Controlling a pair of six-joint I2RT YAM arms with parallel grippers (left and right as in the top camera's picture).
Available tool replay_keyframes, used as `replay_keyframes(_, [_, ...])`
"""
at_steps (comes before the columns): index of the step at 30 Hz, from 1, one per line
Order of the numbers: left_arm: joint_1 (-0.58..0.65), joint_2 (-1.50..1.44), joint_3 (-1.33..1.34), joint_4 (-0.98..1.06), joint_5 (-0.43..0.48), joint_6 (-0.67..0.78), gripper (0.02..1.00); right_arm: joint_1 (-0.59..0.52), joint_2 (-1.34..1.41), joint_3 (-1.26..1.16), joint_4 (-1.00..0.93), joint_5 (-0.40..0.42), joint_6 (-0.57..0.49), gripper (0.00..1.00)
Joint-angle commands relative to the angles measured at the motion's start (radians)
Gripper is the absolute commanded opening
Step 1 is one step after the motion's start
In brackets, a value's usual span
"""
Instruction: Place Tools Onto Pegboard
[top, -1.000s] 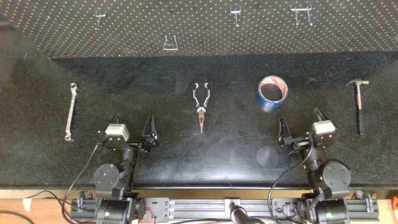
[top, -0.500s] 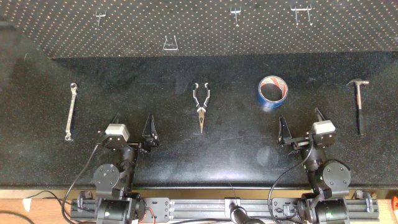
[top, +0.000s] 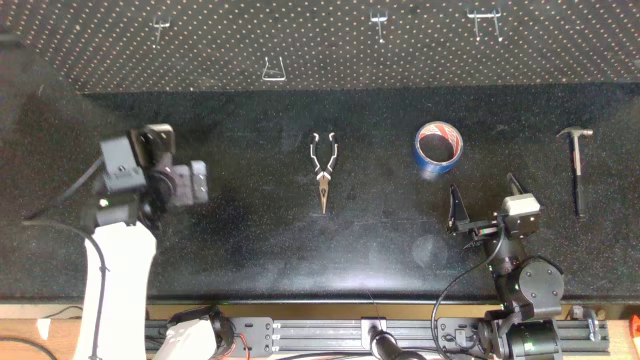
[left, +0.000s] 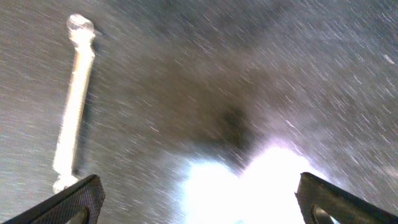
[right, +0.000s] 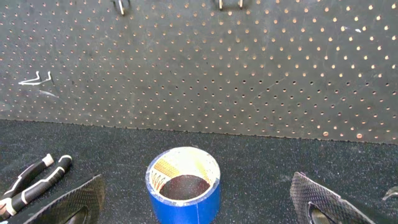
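Note:
A silver wrench lies on the black mat just beyond my left gripper, whose fingers stand wide apart and open above the mat. From above, the left gripper hangs over the table's left side, and the arm covers the wrench. Pliers lie mid-table, a blue tape roll to their right, and a hammer at the far right. My right gripper rests open near its base, facing the tape roll and the pliers' handles.
The pegboard stands along the table's back with several metal hooks: one at the left, a wire loop, one and a double one to the right. The black mat is bare between the tools.
The left arm has left its rest spot near the base and swung out to the left and up, over the wrench. The right arm and the tools have not moved.

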Motion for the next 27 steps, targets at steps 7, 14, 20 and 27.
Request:
replay_keyframes(7, [0.456,0.445,0.364,-0.150,0.037,0.391,0.993,0.007,-0.007,-0.004,-0.005,0.011,0.014,0.976])
replay_keyframes(14, [0.488,0.676,0.484,-0.198,0.106,0.458,0.993,0.007,-0.007,-0.004,-0.005,0.011,0.014,0.976])
replay_keyframes(20, [0.489,0.732,0.484,-0.161,0.177,0.516,0.993,0.007,-0.007,-0.004,-0.005,0.011,0.015,0.976])
replay_keyframes(27, [0.489,0.794,0.484,-0.134,0.172,0.516,0.996,0.007,-0.007,-0.004,-0.005,0.011,0.014,0.976])
